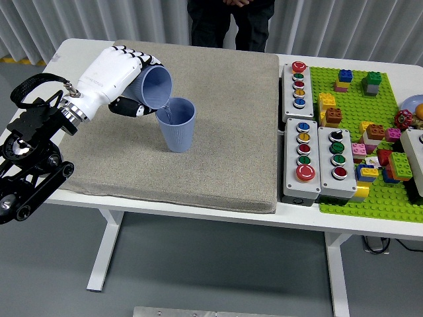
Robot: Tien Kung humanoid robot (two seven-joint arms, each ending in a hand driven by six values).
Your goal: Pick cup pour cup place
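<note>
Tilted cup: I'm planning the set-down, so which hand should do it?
Left. The left hand already grips the tilted cup over the standing cup; no right hand is visible.

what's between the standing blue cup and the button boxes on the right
Only bare grey mat, then a thin strip of white table, as the head view shows. Nothing stands between the upright cup and the button boxes.

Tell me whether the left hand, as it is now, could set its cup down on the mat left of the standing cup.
Probably yes. The left hand holds the tilted cup over the standing cup, and the grey mat to that cup's left lies bare, so nothing blocks it.
</note>
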